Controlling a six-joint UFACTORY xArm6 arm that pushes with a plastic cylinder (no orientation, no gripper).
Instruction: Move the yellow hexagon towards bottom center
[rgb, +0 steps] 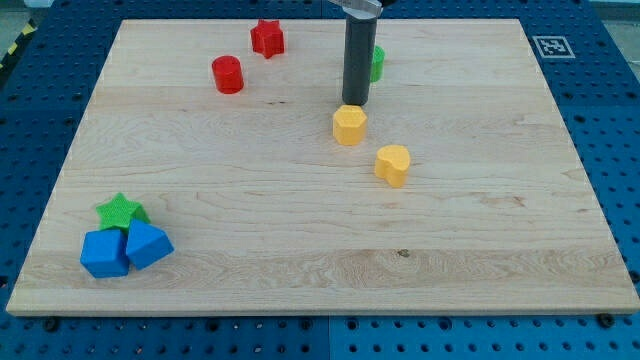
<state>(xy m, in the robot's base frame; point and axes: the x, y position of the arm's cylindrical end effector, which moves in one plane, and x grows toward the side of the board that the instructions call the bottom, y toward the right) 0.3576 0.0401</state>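
Observation:
The yellow hexagon lies on the wooden board a little above the middle. My tip stands just above it in the view, at its upper edge, touching or nearly touching. A second yellow block, heart-like in shape, lies down and to the right of the hexagon.
A green block is partly hidden behind the rod. A red cylinder and a red star lie at the top left. A green star and two blue blocks cluster at the bottom left.

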